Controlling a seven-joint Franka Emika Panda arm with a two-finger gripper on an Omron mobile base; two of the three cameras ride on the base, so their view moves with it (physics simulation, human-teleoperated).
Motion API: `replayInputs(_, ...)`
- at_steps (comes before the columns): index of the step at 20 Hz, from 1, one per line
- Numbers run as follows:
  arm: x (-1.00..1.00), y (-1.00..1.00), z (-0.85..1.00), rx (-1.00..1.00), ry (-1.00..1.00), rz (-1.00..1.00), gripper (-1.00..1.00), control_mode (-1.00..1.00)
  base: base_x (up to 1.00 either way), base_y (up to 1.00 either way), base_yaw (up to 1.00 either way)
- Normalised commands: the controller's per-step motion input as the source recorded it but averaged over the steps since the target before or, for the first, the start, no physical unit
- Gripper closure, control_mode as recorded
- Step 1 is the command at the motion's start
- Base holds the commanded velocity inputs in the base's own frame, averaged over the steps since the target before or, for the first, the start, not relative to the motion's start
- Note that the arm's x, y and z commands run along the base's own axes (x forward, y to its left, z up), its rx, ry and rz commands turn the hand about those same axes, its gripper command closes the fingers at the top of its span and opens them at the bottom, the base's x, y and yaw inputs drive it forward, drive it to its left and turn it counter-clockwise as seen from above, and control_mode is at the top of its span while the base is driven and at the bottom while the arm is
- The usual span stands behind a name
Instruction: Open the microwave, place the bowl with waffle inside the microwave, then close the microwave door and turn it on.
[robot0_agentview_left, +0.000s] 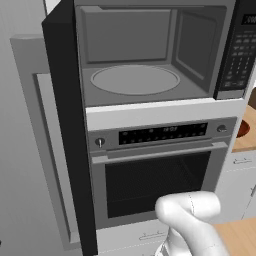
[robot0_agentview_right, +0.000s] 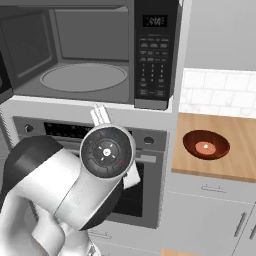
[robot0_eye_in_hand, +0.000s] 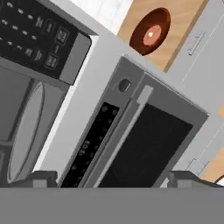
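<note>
We see the microwave (robot0_agentview_left: 150, 55) standing open, its grey turntable (robot0_agentview_left: 135, 80) bare, the microwave door (robot0_agentview_left: 65, 125) swung out to the left. The silver oven (robot0_agentview_left: 160, 170) sits below. At right, the bowl (robot0_agentview_left: 243, 128) peeks in on the wooden counter (robot0_agentview_left: 246, 142).

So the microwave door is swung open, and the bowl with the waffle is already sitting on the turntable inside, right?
Not quite. The microwave door is open, but the bowl with the waffle sits on the wooden counter; the right base view shows it.

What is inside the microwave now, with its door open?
Inside the microwave only the round turntable shows, bare on the grey floor. The bowl with the waffle sits outside, on the wooden counter. Nothing covers the cavity.
</note>
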Motion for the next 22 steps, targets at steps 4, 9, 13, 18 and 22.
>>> replayInputs(4, 0.79, -1.00, -0.32, 0.23, 0.22, -0.18, -1.00, -1.00, 0.00, 0.00, 0.00)
replayInputs(9, 0.76, -0.98, -0.50, 0.12, 0.15, -0.06, -1.00, -1.00, 0.00, 0.00, 0.00)
replayInputs(13, 0.59, -0.99, -0.88, 0.09, 0.00, 0.00, -1.00, -1.00, 0.00, 0.00, 0.00)
replayInputs(18, 0.91, -0.71, -0.82, 0.05, 0.01, 0.00, -1.00, -1.00, 0.00, 0.00, 0.00)
replayInputs(22, 0.97, -0.75, -0.58, 0.10, 0.05, 0.00, -1.00, -1.00, 0.00, 0.00, 0.00)
